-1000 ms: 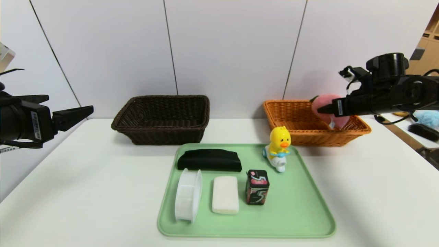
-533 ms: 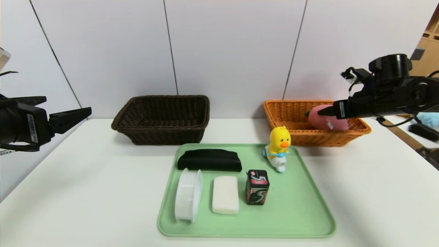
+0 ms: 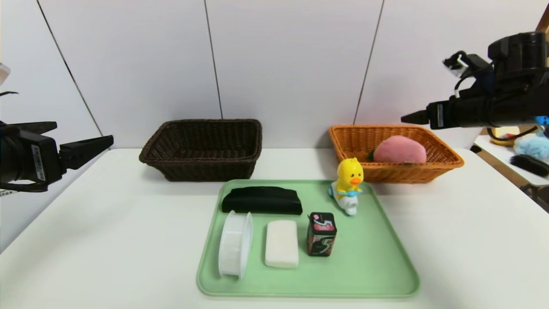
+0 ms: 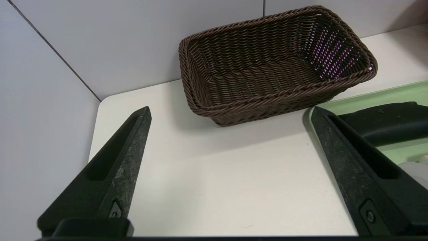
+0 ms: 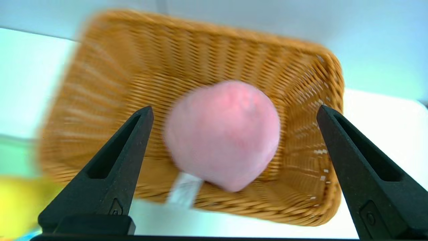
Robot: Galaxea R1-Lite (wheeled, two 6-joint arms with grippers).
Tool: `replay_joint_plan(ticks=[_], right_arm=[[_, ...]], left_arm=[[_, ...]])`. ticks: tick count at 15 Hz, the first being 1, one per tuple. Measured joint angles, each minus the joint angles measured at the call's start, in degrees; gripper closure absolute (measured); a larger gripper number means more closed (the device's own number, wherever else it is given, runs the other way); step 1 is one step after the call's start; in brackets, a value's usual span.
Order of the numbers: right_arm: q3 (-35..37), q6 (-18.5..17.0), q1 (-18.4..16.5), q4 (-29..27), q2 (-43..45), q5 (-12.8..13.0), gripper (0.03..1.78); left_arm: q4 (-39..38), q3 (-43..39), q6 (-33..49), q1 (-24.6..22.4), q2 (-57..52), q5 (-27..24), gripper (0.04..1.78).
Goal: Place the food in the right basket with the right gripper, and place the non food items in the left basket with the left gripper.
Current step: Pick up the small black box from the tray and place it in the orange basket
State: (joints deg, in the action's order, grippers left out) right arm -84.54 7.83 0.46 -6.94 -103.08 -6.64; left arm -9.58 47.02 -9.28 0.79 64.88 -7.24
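The pink plush peach (image 3: 399, 150) lies inside the orange-tan basket (image 3: 356, 141); it also shows in the right wrist view (image 5: 222, 134). My right gripper (image 3: 407, 117) is open and empty, above the basket (image 5: 133, 67), with the peach below its spread fingers (image 5: 234, 109). On the green tray (image 3: 373, 266) are the black canister (image 3: 321, 235), the yellow duck toy (image 3: 349, 180), the white bar (image 3: 282, 243), the white ribbed container (image 3: 235, 249) and the black pouch (image 3: 261, 200). My left gripper (image 3: 85, 131) is open and empty at the far left (image 4: 230, 110), short of the dark brown basket (image 3: 206, 169), which holds nothing.
The wall stands right behind both baskets. A side table at the right edge holds a black brush (image 3: 529, 165) and a blue fluffy thing (image 3: 534, 148). In the left wrist view the pouch (image 4: 384, 122) and tray corner (image 4: 367, 97) show beside one finger.
The right gripper let go of the peach, which dropped into the orange-tan basket. The right gripper then rose and drew back to the right. The left arm barely moved.
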Motion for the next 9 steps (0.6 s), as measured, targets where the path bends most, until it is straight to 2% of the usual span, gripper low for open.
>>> replay_joint_plan(ticks=[2,4,6,8,9], right_arm=[[2.21,-1.93,4.16,0.2,6.31,-0.35,0.12],[8.28,-2.73,8.55,2.3,12.87,-0.73,0.12],[17.51,-3.1,13.15,8.83,18.69,-0.9,0.12],[27.77,-3.23,17.26,18.4,23.3,-1.49,0.12],[33.0,-3.25,18.85,23.09,25.25,-2.58,0.12]], left_arm=[[0.05,-0.06,0.02,0.0,0.0,-0.02,0.13],[-0.06,-0.27,0.02,0.0,0.0,-0.02,0.13],[-0.15,-0.63,0.0,0.0,0.0,-0.02,0.13],[-0.23,-1.13,0.0,0.0,0.0,0.0,0.13],[-0.23,-1.66,0.0,0.0,0.0,0.05,0.13]])
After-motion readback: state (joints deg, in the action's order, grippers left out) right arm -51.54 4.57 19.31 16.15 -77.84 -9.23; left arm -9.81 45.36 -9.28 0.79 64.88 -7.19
